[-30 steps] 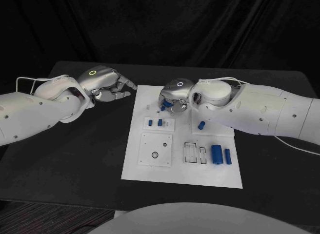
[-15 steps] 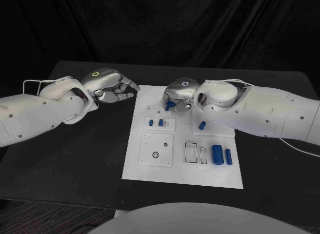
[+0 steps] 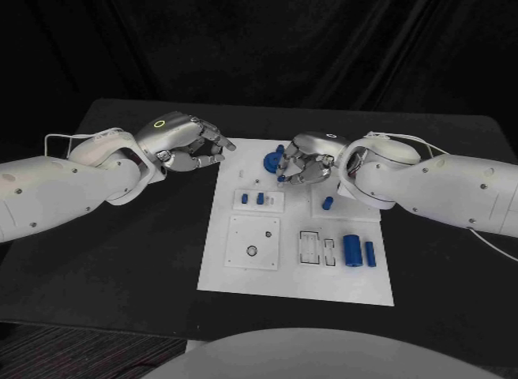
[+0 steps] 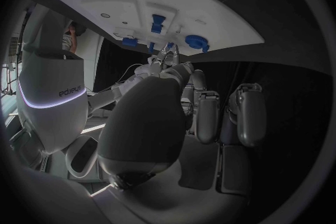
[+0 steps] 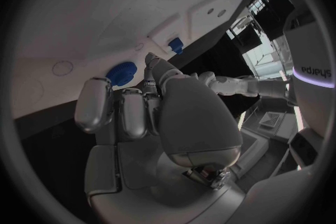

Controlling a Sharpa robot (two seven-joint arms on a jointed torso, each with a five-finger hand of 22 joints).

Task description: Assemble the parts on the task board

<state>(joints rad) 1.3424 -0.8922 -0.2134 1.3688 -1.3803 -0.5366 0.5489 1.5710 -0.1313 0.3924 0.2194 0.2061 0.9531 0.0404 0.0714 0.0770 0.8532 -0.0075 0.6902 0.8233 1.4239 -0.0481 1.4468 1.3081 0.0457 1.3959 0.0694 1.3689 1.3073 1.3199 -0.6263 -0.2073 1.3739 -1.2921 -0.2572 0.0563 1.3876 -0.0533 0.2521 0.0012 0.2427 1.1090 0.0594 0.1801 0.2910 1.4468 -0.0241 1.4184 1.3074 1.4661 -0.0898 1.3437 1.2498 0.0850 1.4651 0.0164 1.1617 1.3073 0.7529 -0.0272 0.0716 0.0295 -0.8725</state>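
The white task board (image 3: 242,272) lies in the middle of the black table. A round blue part (image 3: 271,162) sits near its far edge, seen also in the left wrist view (image 4: 196,41) and the right wrist view (image 5: 122,73). My right hand (image 3: 305,163) hovers just right of it, fingers curled in, a small blue part pinched at the fingertips. My left hand (image 3: 186,145) hangs at the board's far left corner with fingers curled and empty. Two small blue parts (image 3: 253,199) stand in an oblong plate. A blue peg (image 3: 326,203) stands further right.
A thick blue cylinder (image 3: 350,249) and a thinner one (image 3: 369,253) lie at the board's near right, beside two narrow slots (image 3: 310,246). A square plate with a hole (image 3: 251,244) sits near left. Bare black table (image 3: 111,253) flanks the board.
My right hand has drawn to the right, uncovering the round blue part on the board. My left hand has shifted right toward the board's corner.
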